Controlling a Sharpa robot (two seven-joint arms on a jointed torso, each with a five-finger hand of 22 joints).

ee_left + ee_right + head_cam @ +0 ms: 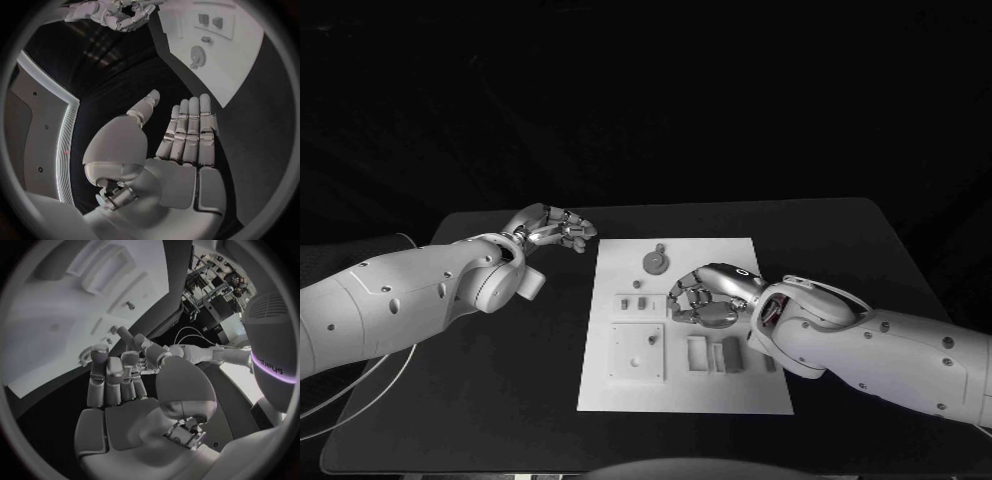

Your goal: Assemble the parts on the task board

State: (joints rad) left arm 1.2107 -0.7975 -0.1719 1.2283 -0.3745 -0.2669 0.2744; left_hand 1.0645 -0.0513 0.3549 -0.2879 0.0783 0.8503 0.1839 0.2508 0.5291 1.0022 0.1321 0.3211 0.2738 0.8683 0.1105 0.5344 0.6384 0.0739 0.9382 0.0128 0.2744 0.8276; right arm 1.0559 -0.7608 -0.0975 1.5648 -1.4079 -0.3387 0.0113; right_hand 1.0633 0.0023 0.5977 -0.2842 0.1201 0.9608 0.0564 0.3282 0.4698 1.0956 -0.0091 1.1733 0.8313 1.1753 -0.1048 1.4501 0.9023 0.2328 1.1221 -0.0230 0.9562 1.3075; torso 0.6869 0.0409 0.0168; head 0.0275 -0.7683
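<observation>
From my station I see the white task board (687,385) lying in the middle of the black desk (473,400), with its small grey parts (711,352) on the surface and a round piece (655,260) near its far edge. My left robot hand (550,229) hovers above the desk just off the board's far left corner, fingers close together and partly bent, grasping nothing. My right robot hand (705,296) sits over the middle of the board, fingers curled inward; I cannot tell whether it holds a part.
</observation>
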